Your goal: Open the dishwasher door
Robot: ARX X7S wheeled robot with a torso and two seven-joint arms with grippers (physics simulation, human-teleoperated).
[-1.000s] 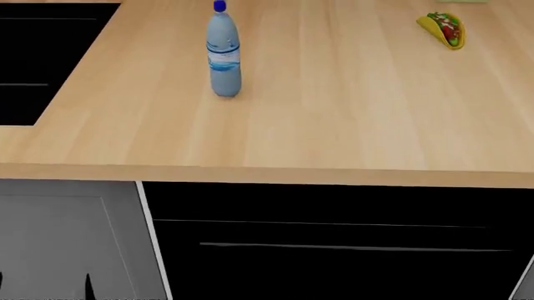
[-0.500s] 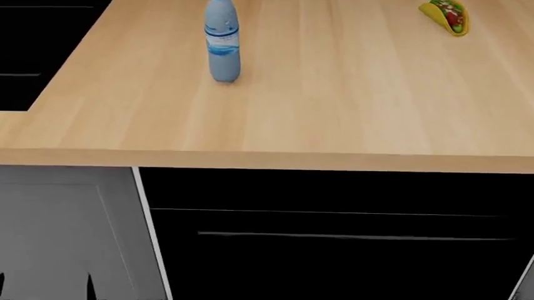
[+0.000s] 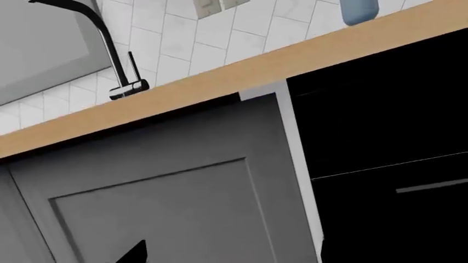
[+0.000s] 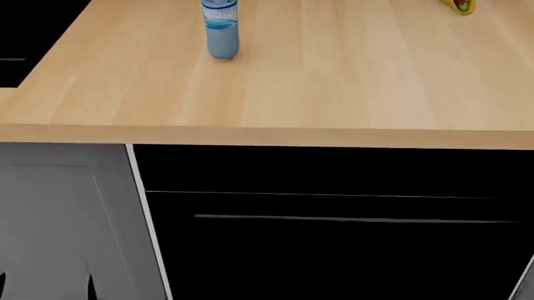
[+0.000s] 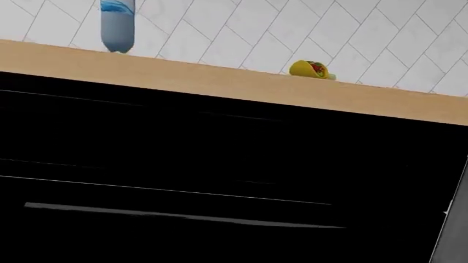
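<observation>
Black dishwasher door [image 4: 334, 250] shut (bottle [image 4: 220, 31] upright on counter [image 4: 334, 81]); left gripper's tips barely seen.

We lose the water bottle's [image 4: 220, 32] cap and most of the taco [image 4: 459, 5] past the head view's top edge; the dishwasher door's [image 4: 334, 256] lower part runs off-frame, and perhaps gripper tips show below.

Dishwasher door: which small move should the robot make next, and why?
Probably bring the right gripper toward the grey handle. The dishwasher door looks shut, with only a thin seam above it, and the right wrist view shows the handle at a slant. No gripper touches it yet; neither one shows clearly in any view.
</observation>
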